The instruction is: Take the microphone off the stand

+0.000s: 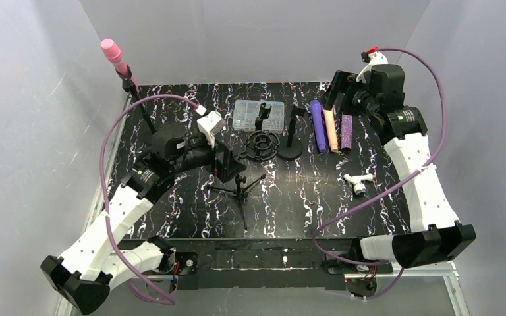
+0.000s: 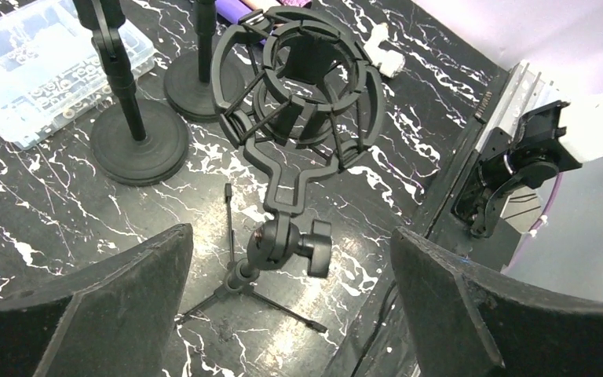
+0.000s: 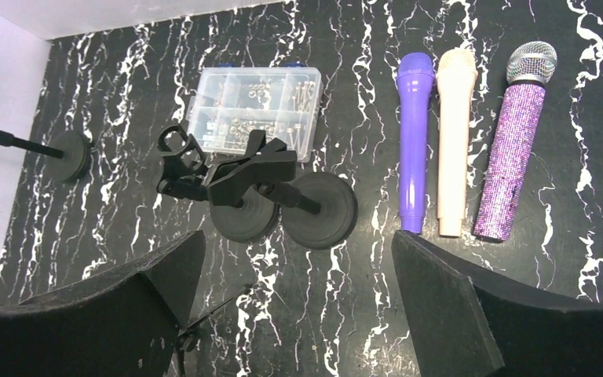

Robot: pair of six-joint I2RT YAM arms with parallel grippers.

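A pink microphone (image 1: 112, 52) sits tilted in the clip of a tall black stand (image 1: 142, 108) at the far left corner; only the top view shows it. The stand's round base (image 3: 71, 155) shows in the right wrist view. My left gripper (image 1: 231, 167) is open and empty, raised over the table's middle left, to the right of that stand. In the left wrist view (image 2: 294, 306) it hangs over a black shock mount (image 2: 298, 86) on a small tripod. My right gripper (image 1: 338, 90) is open and empty, raised at the far right (image 3: 298, 306).
Purple (image 3: 414, 141), beige (image 3: 454, 141) and glittery purple (image 3: 514, 149) microphones lie side by side at the back right. A clear parts box (image 1: 258, 114), two short round-based stands (image 3: 243, 212) (image 3: 323, 209) and a white adapter (image 1: 358, 182) are on the marbled black table.
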